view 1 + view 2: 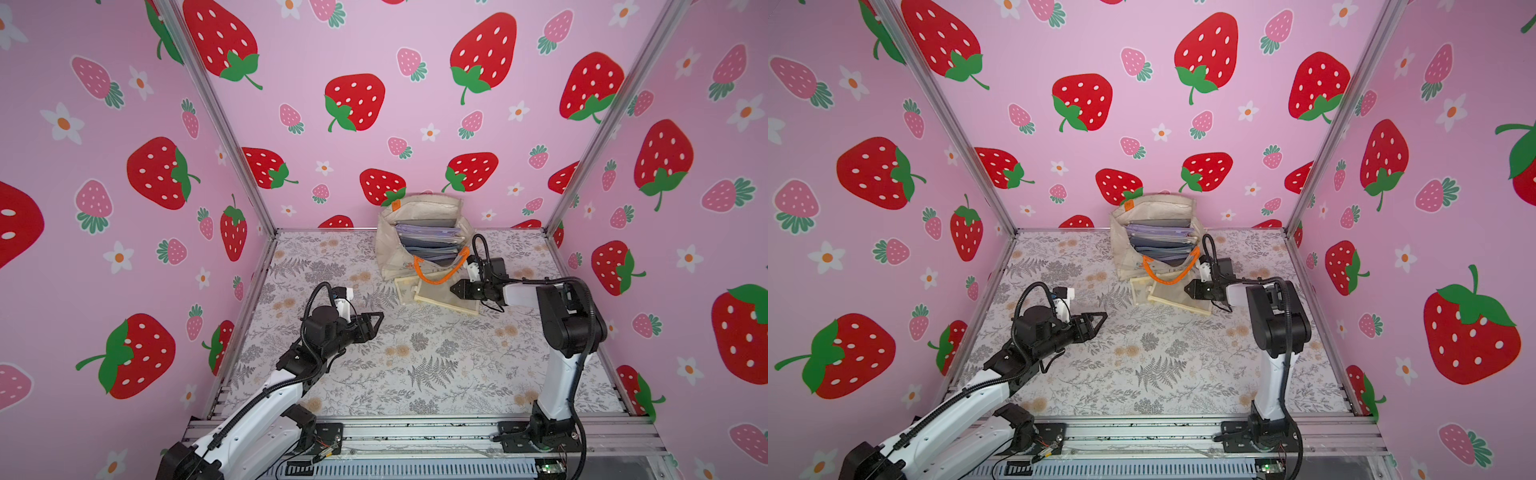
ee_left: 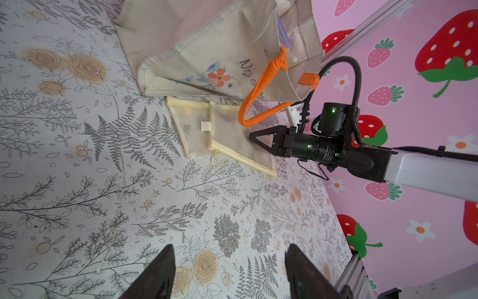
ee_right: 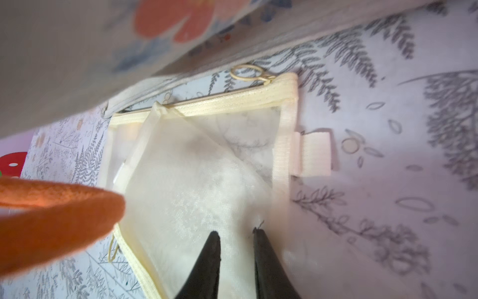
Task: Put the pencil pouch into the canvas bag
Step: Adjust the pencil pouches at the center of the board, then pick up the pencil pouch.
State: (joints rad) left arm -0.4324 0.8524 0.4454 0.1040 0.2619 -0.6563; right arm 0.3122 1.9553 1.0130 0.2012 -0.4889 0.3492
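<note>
Task unfinished: the translucent cream mesh pencil pouch (image 1: pixel 436 297) lies on the floral table (image 1: pixel 415 365) at the foot of the cream canvas bag (image 1: pixel 388 249), under its drooping orange rope handle (image 1: pixel 434 281). My right gripper (image 3: pixel 236 231), jaws narrowly parted, meets the pouch's edge, perhaps pinching mesh; my left gripper (image 2: pixel 229 248) hangs wide, empty. Stacked folders (image 1: pixel 428 239) crowd the bag.

At table (image 1: pixel 374 365) rear: canvas bag (image 1: pixel 388 253), folders (image 1: pixel 428 237) inside; pencil pouch (image 1: pixel 440 296) on table just before bag
</note>
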